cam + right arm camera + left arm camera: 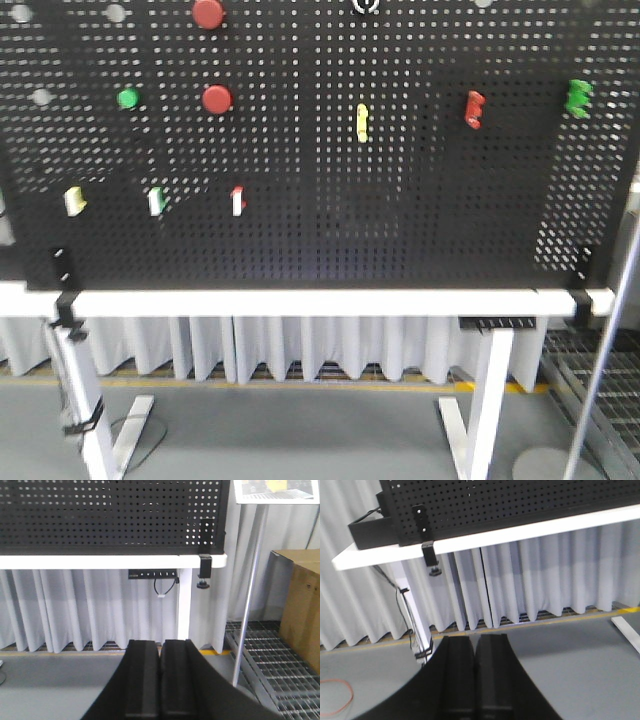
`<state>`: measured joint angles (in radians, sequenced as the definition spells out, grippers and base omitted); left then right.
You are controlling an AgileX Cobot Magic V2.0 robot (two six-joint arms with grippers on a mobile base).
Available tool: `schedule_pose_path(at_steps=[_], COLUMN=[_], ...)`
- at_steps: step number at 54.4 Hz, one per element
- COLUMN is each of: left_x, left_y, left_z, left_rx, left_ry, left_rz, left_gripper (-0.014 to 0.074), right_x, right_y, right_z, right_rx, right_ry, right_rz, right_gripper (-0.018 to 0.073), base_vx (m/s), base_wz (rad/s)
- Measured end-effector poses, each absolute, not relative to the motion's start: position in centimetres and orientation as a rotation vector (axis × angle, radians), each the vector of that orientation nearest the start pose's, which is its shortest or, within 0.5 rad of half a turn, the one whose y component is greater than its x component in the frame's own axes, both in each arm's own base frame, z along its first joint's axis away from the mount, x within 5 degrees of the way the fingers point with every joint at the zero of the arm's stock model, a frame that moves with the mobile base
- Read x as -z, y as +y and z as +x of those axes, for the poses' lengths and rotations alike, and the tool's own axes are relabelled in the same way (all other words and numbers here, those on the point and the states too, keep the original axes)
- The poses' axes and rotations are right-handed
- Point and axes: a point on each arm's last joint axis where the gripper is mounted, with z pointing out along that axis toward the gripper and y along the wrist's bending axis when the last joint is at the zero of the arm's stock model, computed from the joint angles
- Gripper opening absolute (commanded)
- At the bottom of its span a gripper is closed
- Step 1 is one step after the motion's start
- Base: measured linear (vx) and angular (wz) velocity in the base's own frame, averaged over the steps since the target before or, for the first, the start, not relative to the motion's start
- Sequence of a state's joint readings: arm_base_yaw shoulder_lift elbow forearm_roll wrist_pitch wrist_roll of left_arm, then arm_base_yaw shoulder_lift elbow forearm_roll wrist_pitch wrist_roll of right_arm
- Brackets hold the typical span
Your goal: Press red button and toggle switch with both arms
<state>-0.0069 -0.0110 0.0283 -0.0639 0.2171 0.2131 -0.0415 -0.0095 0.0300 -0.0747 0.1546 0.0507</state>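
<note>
- The red button (208, 13) sits on the black pegboard (330, 230) at the upper left of the front view, close to the top edge.
- A slightly smaller red disc (217, 99) is fixed below it, with a green round button (128, 98) to the left of that disc.
- The toggle switch (365, 5) is at the top centre, cut off by the frame edge; only its white ring shows clearly.
- A pale yellow lever (363, 122) stands below the switch.
- The left gripper (475, 642) has its pads pressed together, holding nothing, low in its wrist view beneath the white table (530, 530).
- The right gripper (160, 645) is likewise pressed together and holds nothing, at the bottom centre of its wrist view.
</note>
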Motion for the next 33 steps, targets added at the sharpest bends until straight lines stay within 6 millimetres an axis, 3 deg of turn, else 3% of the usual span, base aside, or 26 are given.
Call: schedule_pose_path(at_steps=[33], left_x=[-18.46], left_y=[-0.16], left_z=[5.58], left_rx=[-0.095], left_ry=[1.712], left_rz=[0.145], left_gripper=[0.0002], right_x=[-18.95], right_y=[-0.34], right_z=[5.65], right_rx=[0.059], right_ry=[1.658], right_rz=[0.024], right_gripper=[0.0], base_vx=[0.35], base_wz=[-0.02])
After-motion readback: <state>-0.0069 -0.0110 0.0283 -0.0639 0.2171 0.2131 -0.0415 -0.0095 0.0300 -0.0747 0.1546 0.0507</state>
